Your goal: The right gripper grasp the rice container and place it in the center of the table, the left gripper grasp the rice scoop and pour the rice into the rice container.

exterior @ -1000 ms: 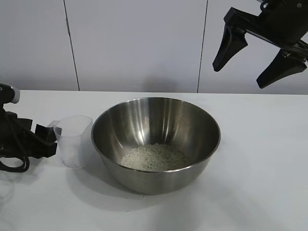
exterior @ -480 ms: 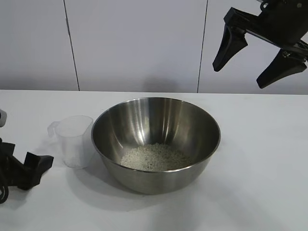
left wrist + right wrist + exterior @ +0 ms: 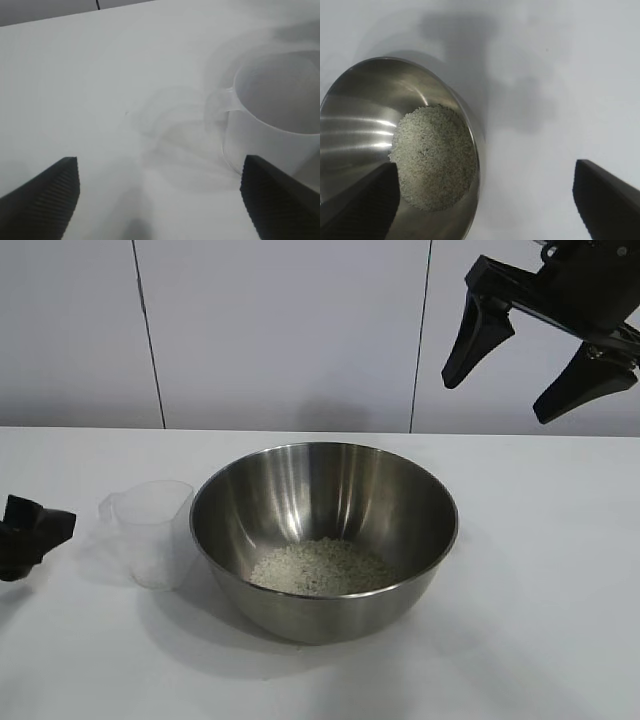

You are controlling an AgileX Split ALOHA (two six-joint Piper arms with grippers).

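Observation:
The rice container (image 3: 300, 480), a large steel bowl, stands mid-table with a heap of rice (image 3: 322, 568) in its bottom. Just left of it, the rice scoop (image 3: 153, 532), a clear plastic cup, stands upright on the table (image 3: 540, 570). My left gripper (image 3: 160, 200) is open and low over the table. It is apart from the scoop (image 3: 280, 110), and one of its fingers (image 3: 35, 530) shows at the far left edge. High at the back right, my right gripper (image 3: 498, 400) hangs open and empty, looking down on the bowl (image 3: 360, 110) and the rice (image 3: 432, 157).
A white panelled wall (image 3: 280, 330) runs behind the table. Bare tabletop lies right of the bowl and in front of it.
My left gripper has let go of the scoop and drawn back to the left edge. The scoop stays upright beside the bowl. The right gripper has not moved.

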